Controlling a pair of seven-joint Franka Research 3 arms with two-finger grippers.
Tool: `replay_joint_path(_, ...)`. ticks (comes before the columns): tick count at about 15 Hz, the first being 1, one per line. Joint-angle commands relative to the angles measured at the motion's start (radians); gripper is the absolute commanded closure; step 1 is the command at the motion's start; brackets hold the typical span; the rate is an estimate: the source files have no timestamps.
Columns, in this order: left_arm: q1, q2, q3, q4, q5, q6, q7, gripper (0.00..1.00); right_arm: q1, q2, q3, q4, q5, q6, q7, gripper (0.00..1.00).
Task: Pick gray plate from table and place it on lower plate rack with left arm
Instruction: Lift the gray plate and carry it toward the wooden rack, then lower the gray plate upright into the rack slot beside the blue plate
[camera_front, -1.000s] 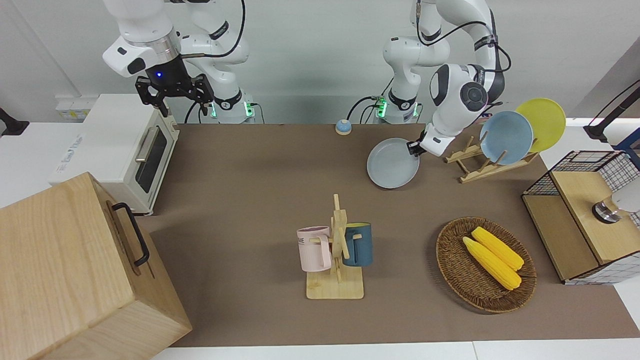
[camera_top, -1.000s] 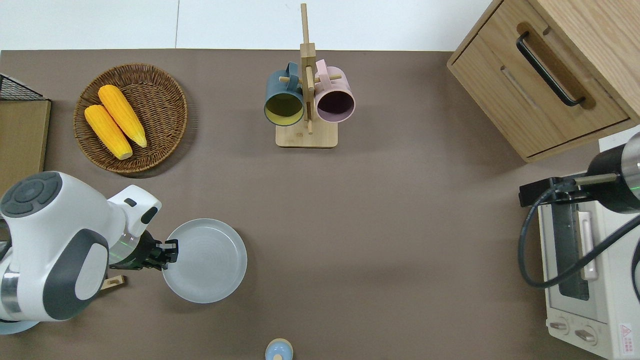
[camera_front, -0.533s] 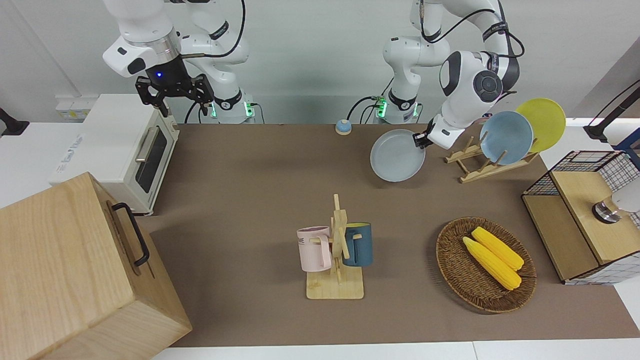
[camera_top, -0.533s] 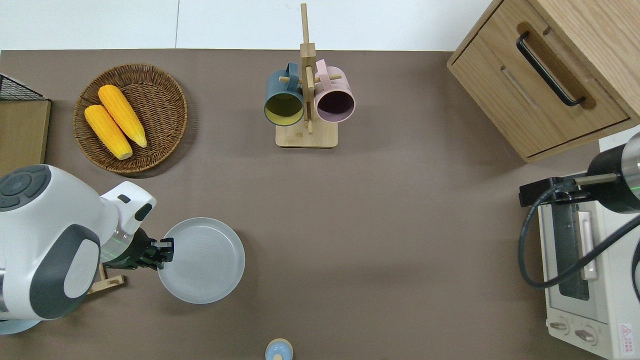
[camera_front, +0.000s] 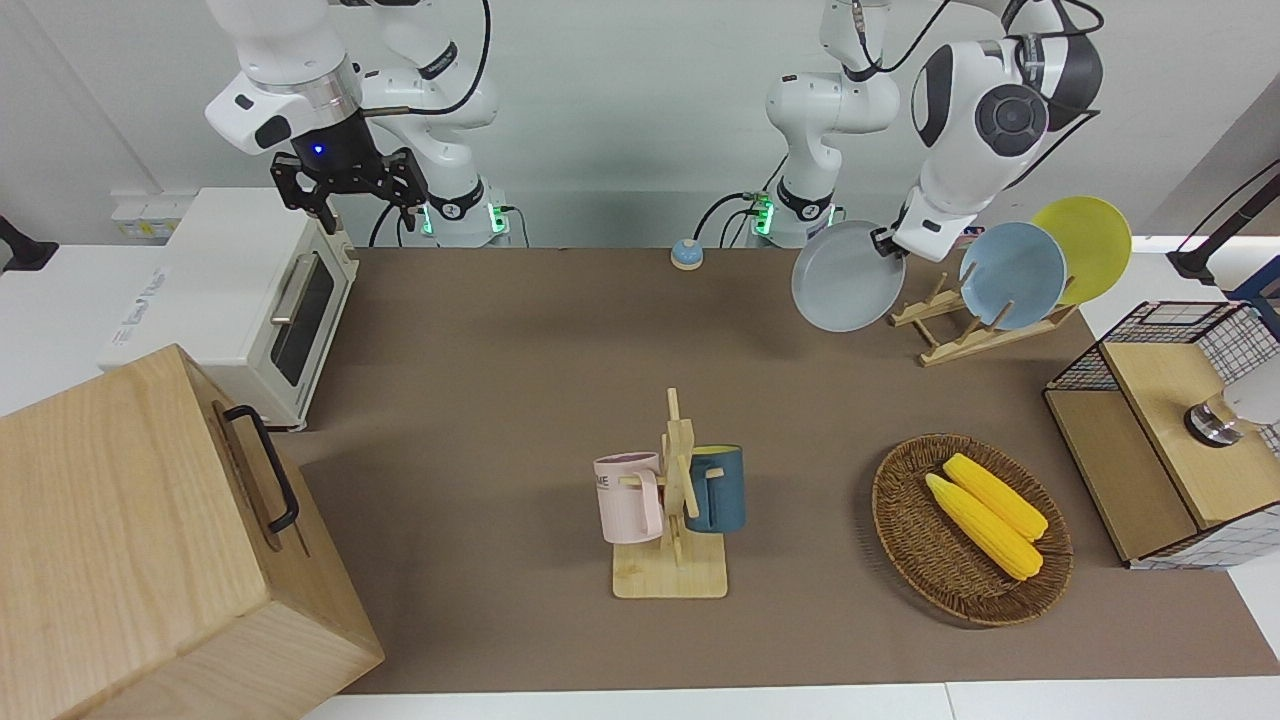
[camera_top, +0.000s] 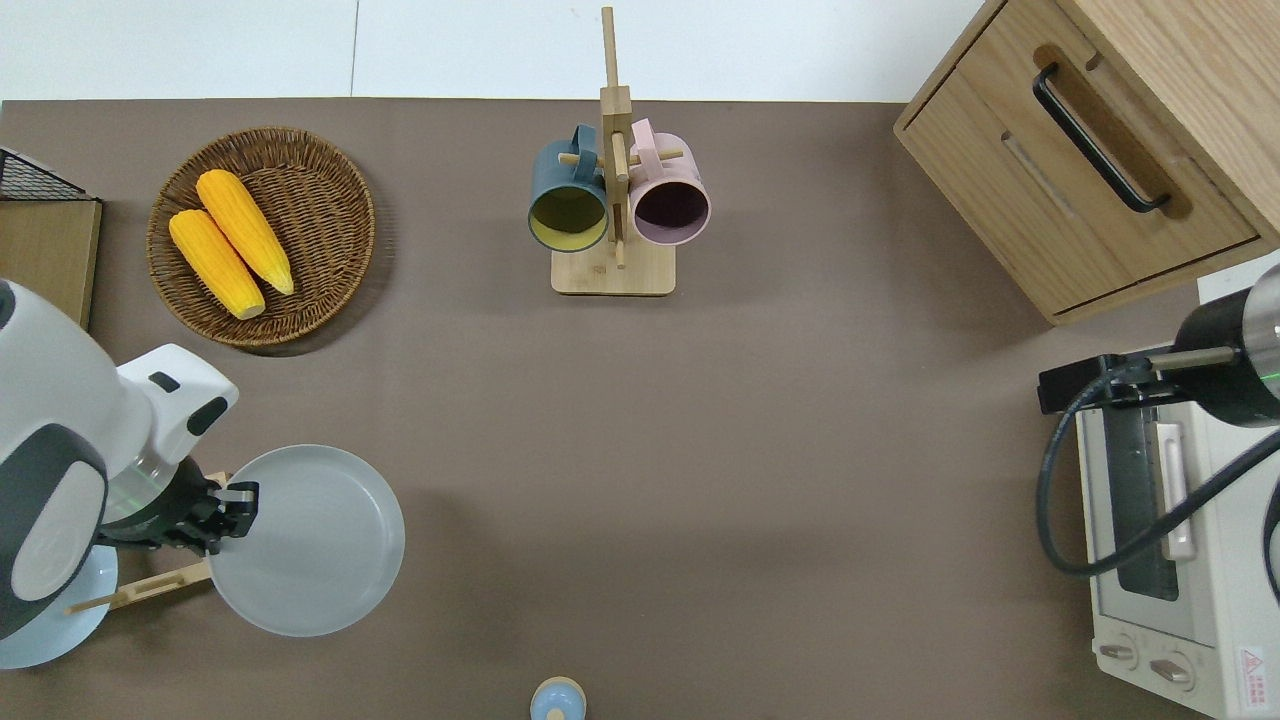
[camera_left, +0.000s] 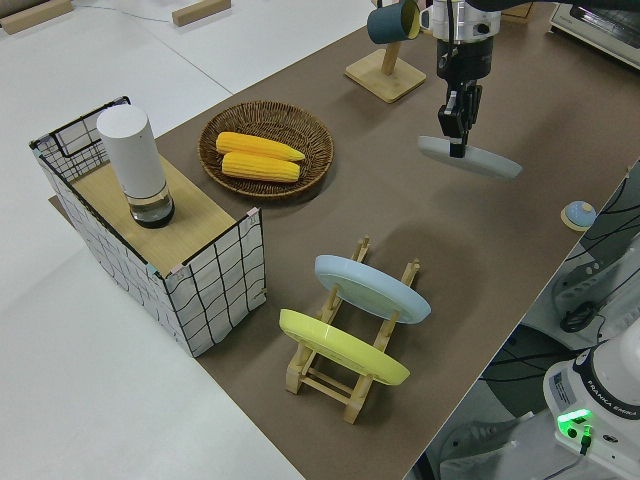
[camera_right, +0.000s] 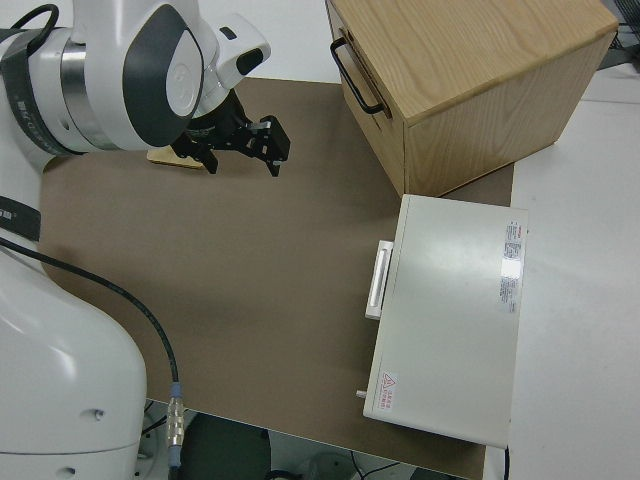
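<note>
Overhead: left arm's fingers (camera_top: 238, 497) clamp gray plate (camera_top: 305, 541) (airborne); right arm parked, fingers (camera_right: 270, 148) apart.

L arm is at work: upper links raised high, forearm angled down toward the L end of the table, wrist bent so the left gripper (camera_front: 884, 243) (camera_top: 236, 500) (camera_left: 458, 128) hangs in the air, fingers closed on a rim edge. In the side view the fingers point straight down from the wrist. No blue light on this wrist. R arm is parked, w/ a blue light lit on its wrist; right gripper (camera_front: 347, 190) (camera_right: 258, 150) points down, black fingers spread apart w/ nothing between them.
</note>
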Motion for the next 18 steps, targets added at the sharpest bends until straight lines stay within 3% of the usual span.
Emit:
replay_joint_path(1,0.004,-0.013,-0.002,0.078,0.091,-0.099,-0.001,1.0,-0.025,-0.002,0.018,0.007,0.019,-0.015,0.009,0.011)
replay_joint_path(14,-0.012,-0.014,-0.018,0.12,0.532,-0.202,0.008,1.0,-0.025,-0.002,0.018,0.007,0.019,-0.015,0.009,0.013)
replay_joint_path(18,-0.012,-0.011,-0.019,0.108,0.563,-0.204,-0.023,1.0,-0.025,-0.002,0.018,0.007,0.019,-0.015,0.009,0.011)
